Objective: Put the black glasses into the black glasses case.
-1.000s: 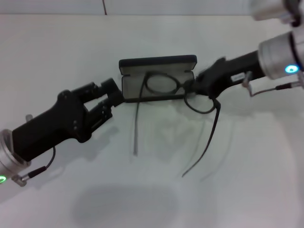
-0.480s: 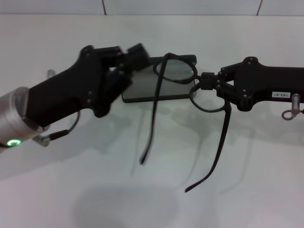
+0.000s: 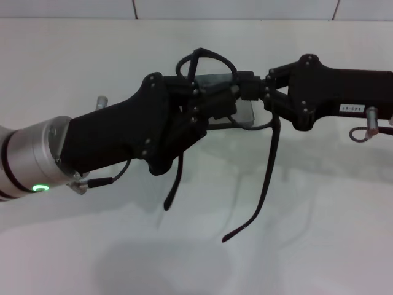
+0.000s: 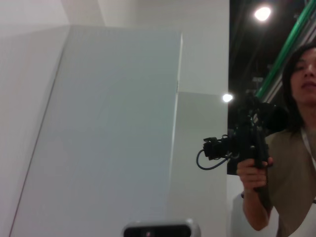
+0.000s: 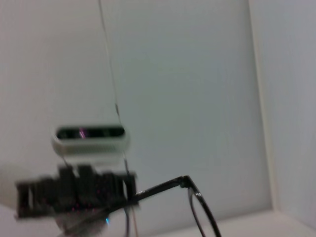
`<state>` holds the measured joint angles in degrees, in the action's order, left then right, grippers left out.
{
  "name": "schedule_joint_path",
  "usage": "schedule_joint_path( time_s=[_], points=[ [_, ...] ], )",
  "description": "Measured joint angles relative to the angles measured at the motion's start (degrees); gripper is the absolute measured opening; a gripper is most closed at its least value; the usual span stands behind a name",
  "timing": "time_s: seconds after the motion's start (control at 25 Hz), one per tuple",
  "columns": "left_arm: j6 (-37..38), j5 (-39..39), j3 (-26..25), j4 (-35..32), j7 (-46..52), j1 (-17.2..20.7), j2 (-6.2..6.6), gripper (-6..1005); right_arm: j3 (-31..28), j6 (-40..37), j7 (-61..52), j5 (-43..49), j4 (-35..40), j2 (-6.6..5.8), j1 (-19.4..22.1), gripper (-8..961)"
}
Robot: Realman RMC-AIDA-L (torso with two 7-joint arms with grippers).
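- The black glasses (image 3: 209, 64) were up in the air above the white table (image 3: 319, 233), held between the two arms near the middle of the scene, their temple arms unfolded and hanging down toward the table.
- The right claw (image 3: 249, 93) reached in from the right and looked clamped on the frame near the bridge, its fingers drawn together around the thin wire.
- The left claw (image 3: 212, 101) had pushed in from the left and sat right against the frame too; its fingers looked closed, but whether on the glasses, I could not tell, since the dark parts ran together there.
- The black glasses case (image 3: 245, 110) lay on the table beneath the claws, mostly hidden; only a grey sliver of it showed between them, so I could not say how wide it stood open.
- From the right wrist, one hinge corner and lens rim of the glasses showed against a pale wall.
- By my reckoning the job was about halfway: the glasses were lifted and over the case, but not in it. Folding the temples, lowering the glasses inside and letting go all remained.
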<state>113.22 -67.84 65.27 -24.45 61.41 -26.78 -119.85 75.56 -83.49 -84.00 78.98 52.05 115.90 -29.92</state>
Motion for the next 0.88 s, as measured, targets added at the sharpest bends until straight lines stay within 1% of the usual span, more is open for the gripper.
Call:
schedule_joint_path(
  time_s=[0.2,0.52,0.88],
  points=[
    [-0.4,0.3,0.0,1.7,-0.9,-0.4,-0.06,50,-0.2,-2.7,2.6,-4.4,-3.1,-0.06,-1.5,33],
    [-0.9,0.3,-0.4,5.2,-2.2,-2.5,-0.12,50,0.5,-5.9,2.9,-7.0,-4.8,0.20,-2.2,34],
    [-1.6,0.3,-0.4,5.5,-2.5,-2.9,-0.12,49,0.6,-7.3,3.4,-8.0,-6.1,0.20,-1.9,36]
  ],
)
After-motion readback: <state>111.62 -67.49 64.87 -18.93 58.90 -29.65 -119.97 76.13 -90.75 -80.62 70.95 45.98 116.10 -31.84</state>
